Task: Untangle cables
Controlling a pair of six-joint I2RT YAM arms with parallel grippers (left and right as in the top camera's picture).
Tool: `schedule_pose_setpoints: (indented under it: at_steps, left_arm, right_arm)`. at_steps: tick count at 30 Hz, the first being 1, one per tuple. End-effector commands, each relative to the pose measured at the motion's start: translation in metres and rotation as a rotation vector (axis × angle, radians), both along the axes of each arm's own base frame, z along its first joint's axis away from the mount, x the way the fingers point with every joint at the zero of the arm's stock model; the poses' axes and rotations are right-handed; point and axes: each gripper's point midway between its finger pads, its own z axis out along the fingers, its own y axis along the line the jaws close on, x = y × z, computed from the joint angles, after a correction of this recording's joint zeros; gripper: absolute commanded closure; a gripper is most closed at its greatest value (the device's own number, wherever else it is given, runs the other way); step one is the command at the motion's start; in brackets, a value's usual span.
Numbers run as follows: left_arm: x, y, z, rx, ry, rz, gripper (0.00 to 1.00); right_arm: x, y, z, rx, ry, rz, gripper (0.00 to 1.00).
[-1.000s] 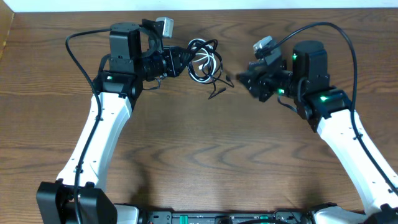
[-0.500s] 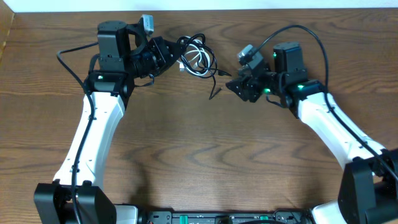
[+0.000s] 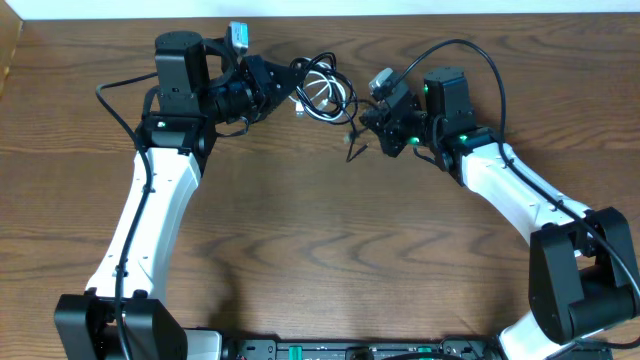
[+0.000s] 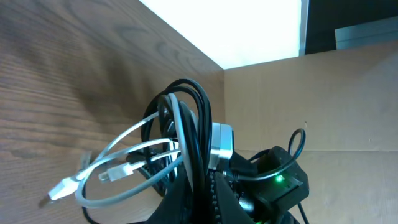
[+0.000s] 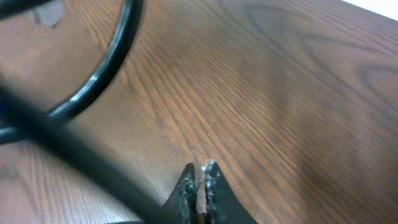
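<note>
The black cable [image 3: 322, 72] and the white cable [image 3: 318, 98] form one tangled bundle near the table's back middle. My left gripper [image 3: 293, 84] is shut on the black cable [image 4: 186, 112]. The white cable [image 4: 127, 158] loops through it, with its white plug ends [image 4: 62, 186] hanging free. A black tail end [image 3: 349, 148] hangs from the bundle above the wood. My right gripper [image 3: 363, 127] is right beside that tail. Its fingers [image 5: 200, 171] are shut with nothing visible between the tips. A blurred black cable [image 5: 102, 81] crosses just beside them.
The wooden table [image 3: 330, 250] spreads in front of both arms. A cardboard wall [image 4: 323, 106] stands behind the table in the left wrist view. The table's back edge [image 3: 400, 15] is close behind the bundle.
My left gripper has kept the bundle in about the same spot. My right arm has moved left, up to the black tail end.
</note>
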Motion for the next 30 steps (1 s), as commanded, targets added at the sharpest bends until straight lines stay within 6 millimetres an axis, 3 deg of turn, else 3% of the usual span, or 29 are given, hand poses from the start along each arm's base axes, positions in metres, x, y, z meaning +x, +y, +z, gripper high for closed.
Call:
schedule_pose_setpoints:
  at_steps: [1,7,14,21,27,30]
  left_arm:
    - [-0.001,-0.002,0.006,0.049,-0.113,-0.058,0.92]
    - [-0.003,-0.001,0.002,0.179,-0.296,-0.140,0.92]
    - [-0.004,-0.001,0.000,0.193,-0.310,-0.150,0.93]
    - [-0.007,-0.007,-0.002,0.191,-0.301,-0.163,0.93]
    - [-0.004,0.007,-0.035,0.315,-0.158,-0.059,0.92]
    - [-0.005,0.011,-0.042,0.333,-0.127,-0.046,0.93]
  right_arm:
    - [0.006,-0.009,0.012,0.043,0.035,-0.079,0.99]
    - [-0.006,-0.015,0.070,0.151,-0.017,-0.047,0.99]
    - [-0.025,-0.019,0.129,0.215,-0.106,-0.054,0.99]
    - [-0.036,-0.013,0.143,0.268,-0.093,-0.009,0.99]
    - [-0.038,-0.013,0.156,0.300,-0.119,0.004,0.99]
    - [-0.038,-0.015,0.164,0.307,-0.143,0.002,0.99]
